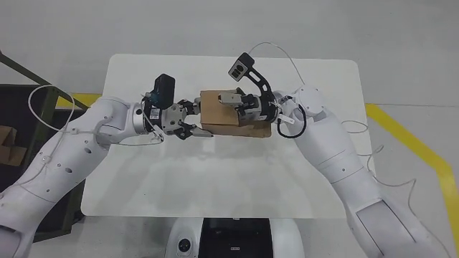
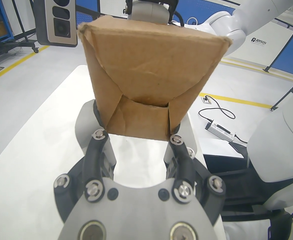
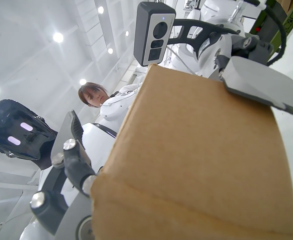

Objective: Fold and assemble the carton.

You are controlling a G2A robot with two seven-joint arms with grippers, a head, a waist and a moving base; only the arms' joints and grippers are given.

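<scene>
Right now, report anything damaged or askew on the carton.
The carton has one frayed, crushed corner at its folded end, seen from the left wrist. The inner flap there is creased, and a dark slit shows where the flaps overlap, so that end is not flush. Nothing else stands out.

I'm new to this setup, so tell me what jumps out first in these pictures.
A brown carton hangs in the air over the middle of the white table, gripped by the left gripper. The right gripper meets its other end, with fingers spread wide.
</scene>
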